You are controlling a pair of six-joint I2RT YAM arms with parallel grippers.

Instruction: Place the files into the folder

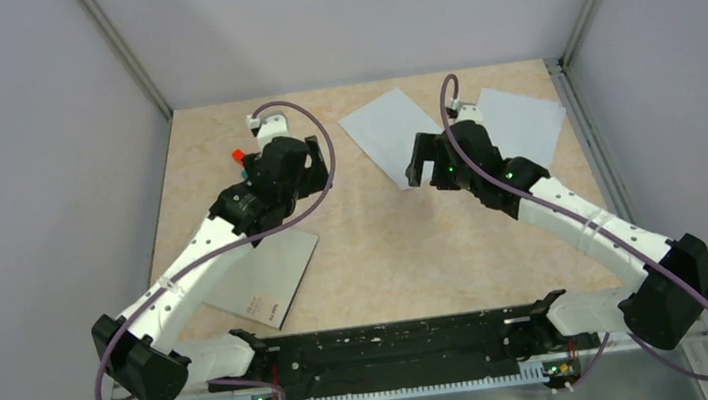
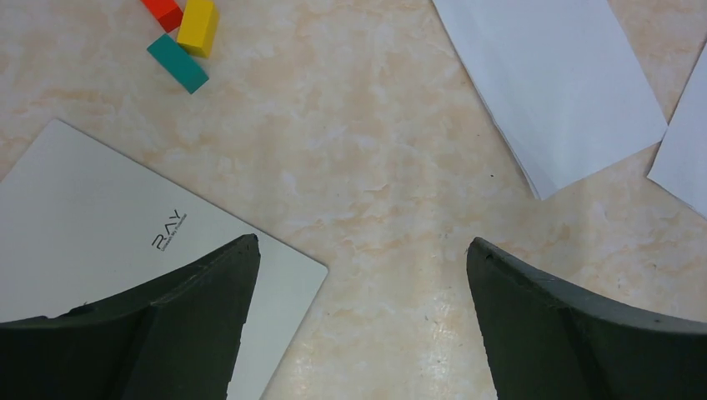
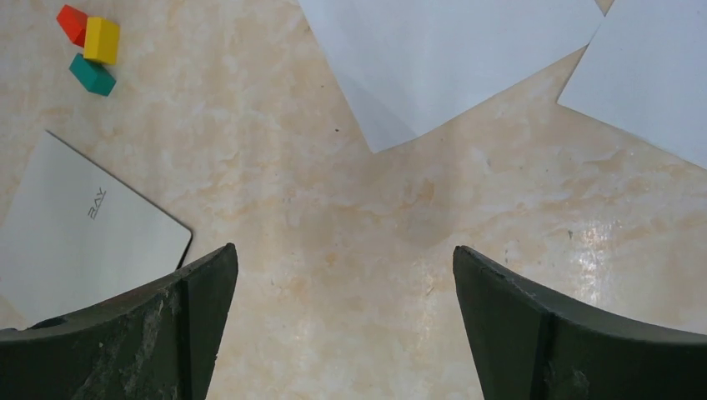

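Note:
The folder (image 1: 273, 275) lies closed on the table at the front left, grey side up with small dark print. It also shows in the left wrist view (image 2: 100, 217) and the right wrist view (image 3: 75, 225). Two white files lie flat at the back: one at the middle (image 1: 387, 131), one at the right (image 1: 522, 120), partly hidden by the right arm. Both also show in the left wrist view (image 2: 550, 75) (image 2: 688, 150) and the right wrist view (image 3: 450, 50) (image 3: 650, 75). My left gripper (image 1: 311, 170) (image 2: 363, 250) is open and empty, raised above the folder's far corner. My right gripper (image 1: 423, 160) (image 3: 343, 254) is open and empty, raised over the near corner of the middle sheet.
Three small blocks, red, yellow and teal (image 1: 238, 157) (image 2: 183, 37) (image 3: 92, 50), lie at the back left beyond the folder. Grey walls close in the table at the left, back and right.

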